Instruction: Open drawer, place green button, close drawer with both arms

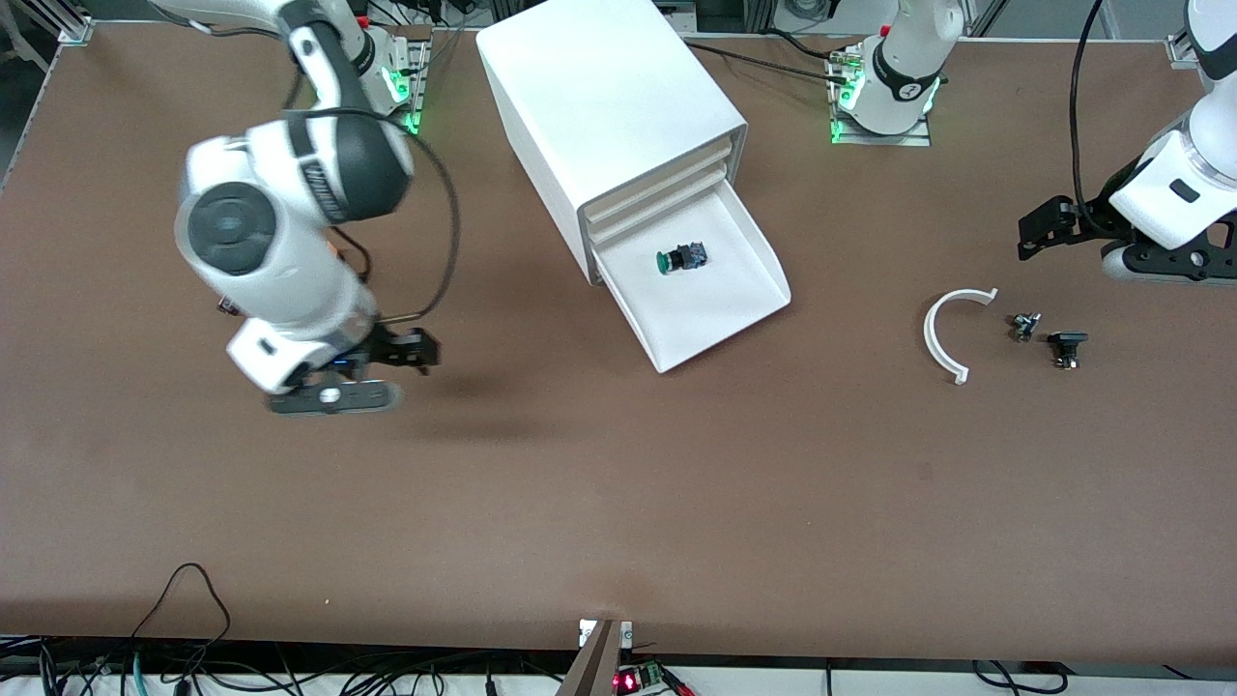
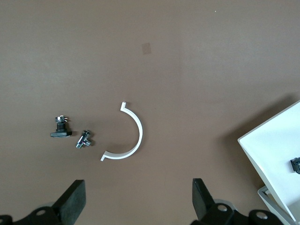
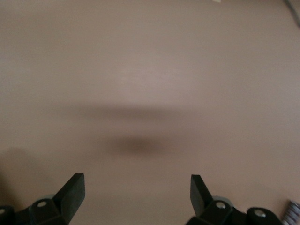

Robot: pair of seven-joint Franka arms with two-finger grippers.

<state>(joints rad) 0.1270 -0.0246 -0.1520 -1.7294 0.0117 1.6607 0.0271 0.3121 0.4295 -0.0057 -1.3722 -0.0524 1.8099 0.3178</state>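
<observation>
The lowest drawer [image 1: 720, 314] of the white cabinet [image 1: 604, 97] stands pulled out. The green-capped button [image 1: 681, 258] lies on its side in the drawer, close to the cabinet. A corner of the drawer [image 2: 276, 159] shows in the left wrist view, with a bit of the button [image 2: 295, 165] at the frame edge. My right gripper [image 1: 411, 350] is open and empty over bare table toward the right arm's end; its wrist view [image 3: 136, 197] shows mostly table. My left gripper [image 1: 1049, 227] is open and empty in the air at the left arm's end; its wrist view [image 2: 138, 201] looks down on the small parts.
A white half-ring [image 1: 947, 333] [image 2: 126, 136], a small metal part [image 1: 1024, 325] [image 2: 84, 139] and a flat black-topped part [image 1: 1066, 346] [image 2: 61, 130] lie on the table between the drawer and the left arm. Three upper drawers [image 1: 657, 188] are shut.
</observation>
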